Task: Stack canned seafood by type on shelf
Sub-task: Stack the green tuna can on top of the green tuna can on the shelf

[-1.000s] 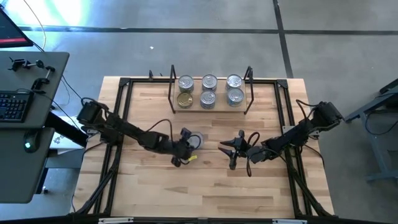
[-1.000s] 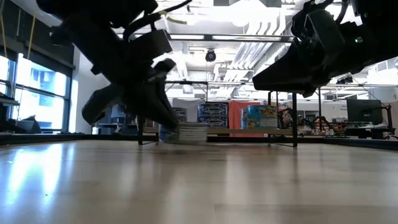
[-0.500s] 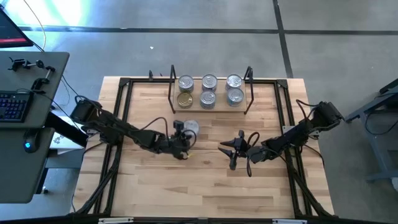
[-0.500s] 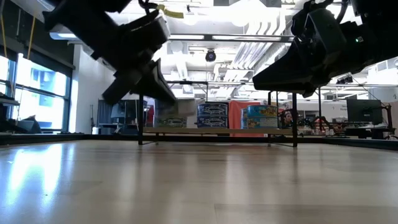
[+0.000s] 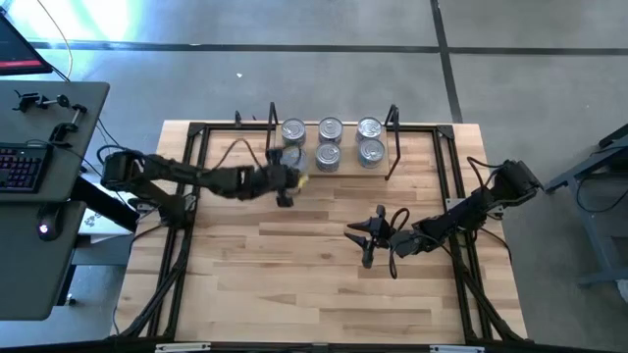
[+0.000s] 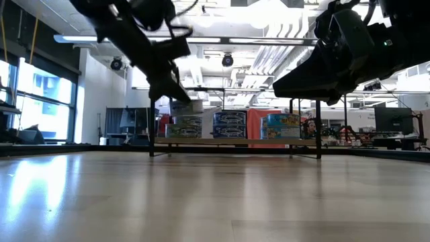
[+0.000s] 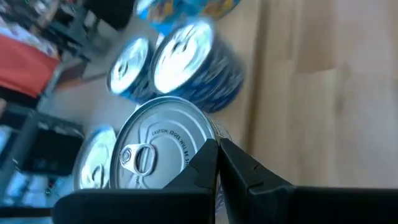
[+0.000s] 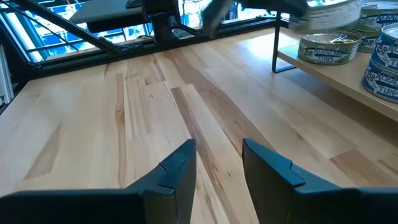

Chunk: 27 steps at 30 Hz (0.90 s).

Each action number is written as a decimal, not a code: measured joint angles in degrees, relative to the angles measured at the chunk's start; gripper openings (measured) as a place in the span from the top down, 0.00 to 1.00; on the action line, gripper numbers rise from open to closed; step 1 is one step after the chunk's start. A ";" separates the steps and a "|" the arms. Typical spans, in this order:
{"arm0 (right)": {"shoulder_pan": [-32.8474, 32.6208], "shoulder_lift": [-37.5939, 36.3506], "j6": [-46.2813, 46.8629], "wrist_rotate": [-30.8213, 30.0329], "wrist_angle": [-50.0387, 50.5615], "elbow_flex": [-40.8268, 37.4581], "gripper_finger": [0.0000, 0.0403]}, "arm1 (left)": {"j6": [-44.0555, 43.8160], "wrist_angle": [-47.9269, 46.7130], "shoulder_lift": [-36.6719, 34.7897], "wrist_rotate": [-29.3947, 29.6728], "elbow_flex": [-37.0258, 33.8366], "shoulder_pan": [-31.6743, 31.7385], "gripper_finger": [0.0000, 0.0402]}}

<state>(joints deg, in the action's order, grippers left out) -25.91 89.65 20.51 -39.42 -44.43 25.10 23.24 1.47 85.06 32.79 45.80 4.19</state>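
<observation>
So the left gripper (image 5: 284, 179) sits a bit left of center in the upper half of the overhead shot, right at the left end of the shelf (image 5: 334, 170). Its fingers (image 7: 205, 163) are pinched down on the edge of a silver tin (image 7: 160, 147), and the wrist camera shows the pull tab and printed lid close up. In the level view that tin (image 6: 186, 106) hangs in the air above the shelf's wooden board (image 6: 235, 141), held clear of it.

Behind the held tin, the left wrist picture shows more silver-lidded cans (image 7: 186, 51) with blue labels, stacked on the wood.

From above, the rack carries five piles of tins (image 5: 330, 130) that I can see, three along the back and two in front, all with shiny lids. The front left spot is covered by the gripper, so I can't tell what's under it.

The right gripper (image 5: 369, 235) waits lower down, right of center, over bare table (image 5: 294, 284). Its fingers (image 8: 176, 171) are spread with nothing between them, just wood planks. At the upper right of that wrist view a gold-toned tin (image 8: 328, 46) rests on the shelf board.
</observation>
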 joint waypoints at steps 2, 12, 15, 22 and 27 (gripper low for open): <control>0.00 0.00 0.00 0.00 -0.03 0.00 0.70 | -0.04 0.00 0.31 -3.48 0.00 3.49 1.00; 0.00 0.00 0.02 0.00 -0.32 0.00 0.70 | 0.41 -0.29 0.81 -7.61 0.00 10.50 1.00; 0.00 0.00 0.02 0.00 -0.37 0.00 0.70 | 0.45 -0.36 0.81 -9.21 0.00 10.53 1.00; 0.00 0.00 0.02 0.00 -0.37 0.00 0.70 | 0.17 -0.35 0.79 -10.18 0.07 10.38 1.00; 0.00 0.00 0.02 -0.01 -0.35 0.00 0.70 | 0.07 -0.94 0.76 -10.20 0.11 10.36 1.00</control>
<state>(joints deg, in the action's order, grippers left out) -25.91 89.65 20.53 -39.43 -44.77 25.10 23.31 0.54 85.82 22.59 45.91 14.55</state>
